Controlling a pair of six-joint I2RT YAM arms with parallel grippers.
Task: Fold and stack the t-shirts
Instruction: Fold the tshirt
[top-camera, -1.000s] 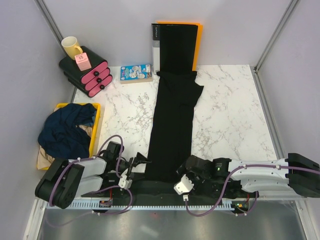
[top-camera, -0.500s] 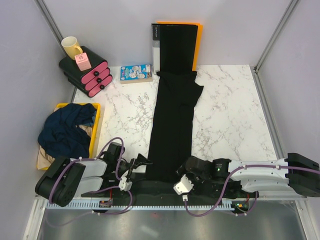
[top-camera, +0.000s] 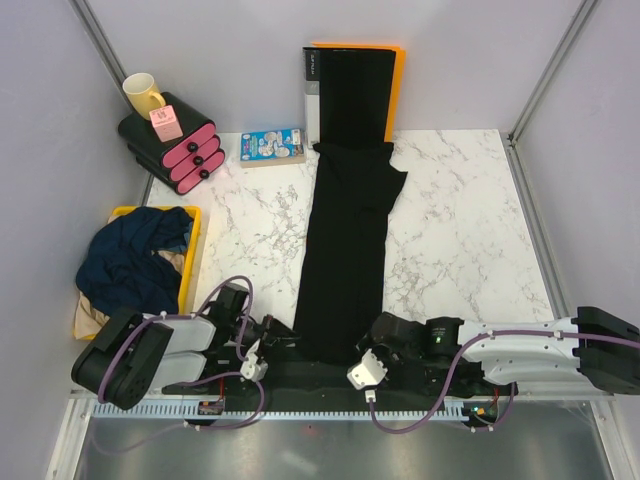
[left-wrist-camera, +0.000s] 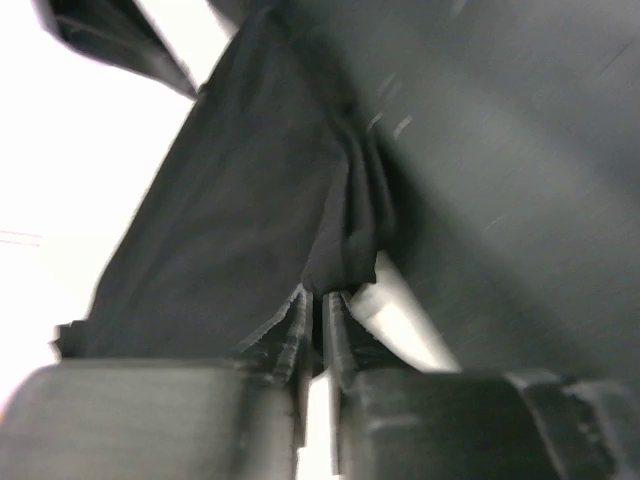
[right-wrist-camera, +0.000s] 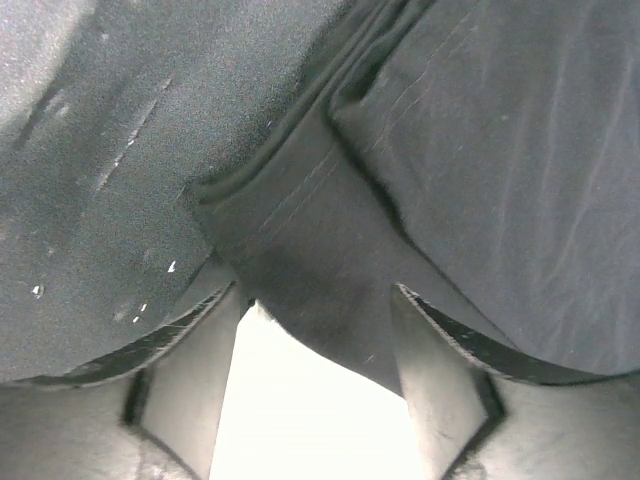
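Note:
The black t-shirt (top-camera: 345, 250) lies as a long narrow strip down the middle of the table, its far end against the binder. My left gripper (top-camera: 284, 334) sits at the strip's near left corner, and in the left wrist view it (left-wrist-camera: 320, 305) is shut on a pinched fold of the black t-shirt (left-wrist-camera: 250, 200). At the near right corner my right gripper (top-camera: 368, 342) stands open; in the right wrist view the shirt's hem (right-wrist-camera: 330, 290) lies between its spread fingers (right-wrist-camera: 425, 330). A dark navy t-shirt (top-camera: 130, 265) is heaped in the yellow bin, with tan cloth (top-camera: 92, 305) under it.
A yellow bin (top-camera: 195, 240) stands at the left edge. The black binder with an orange back (top-camera: 398, 80) stands at the far middle. A pink-fronted drawer unit (top-camera: 180, 150) with a yellow mug (top-camera: 143, 94) sits far left, a small book (top-camera: 272, 146) beside it.
My left gripper has stayed at the shirt's near left corner and closed on the cloth. My right gripper's jaws have narrowed a little around the hem.

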